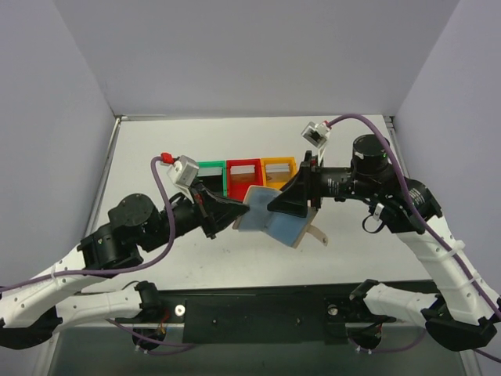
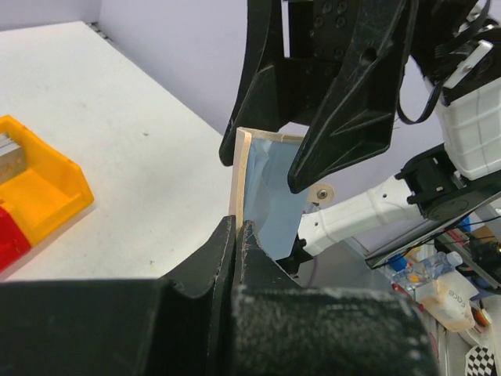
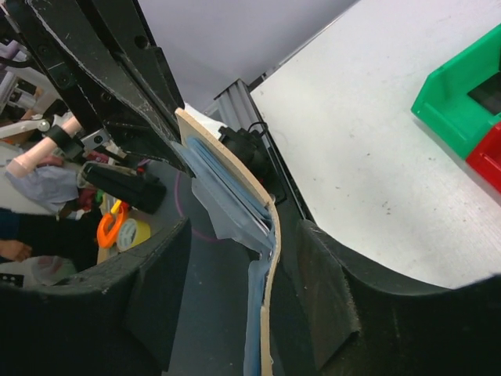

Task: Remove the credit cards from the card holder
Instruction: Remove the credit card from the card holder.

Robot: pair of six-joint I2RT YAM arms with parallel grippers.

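The card holder [image 1: 270, 218] is a tan bifold, held open above the table, with its light blue inner panels showing and its snap tab hanging at the lower right. My left gripper [image 1: 233, 213] is shut on its left edge; the left wrist view shows the jaws [image 2: 236, 227] pinching the tan edge [image 2: 235, 180]. My right gripper [image 1: 286, 204] is open, with its fingers either side of the holder's other half. In the right wrist view the holder [image 3: 264, 235] stands between the spread fingers [image 3: 243, 290]. Thin layered blue edges [image 3: 227, 188] show in its pocket; I cannot make out separate cards.
Green [image 1: 210, 176], red [image 1: 244, 174] and orange [image 1: 279, 171] bins stand in a row just behind the grippers. The orange bin [image 2: 39, 188] shows in the left wrist view and the green bin [image 3: 462, 102] in the right wrist view. Walls close the table's sides and back.
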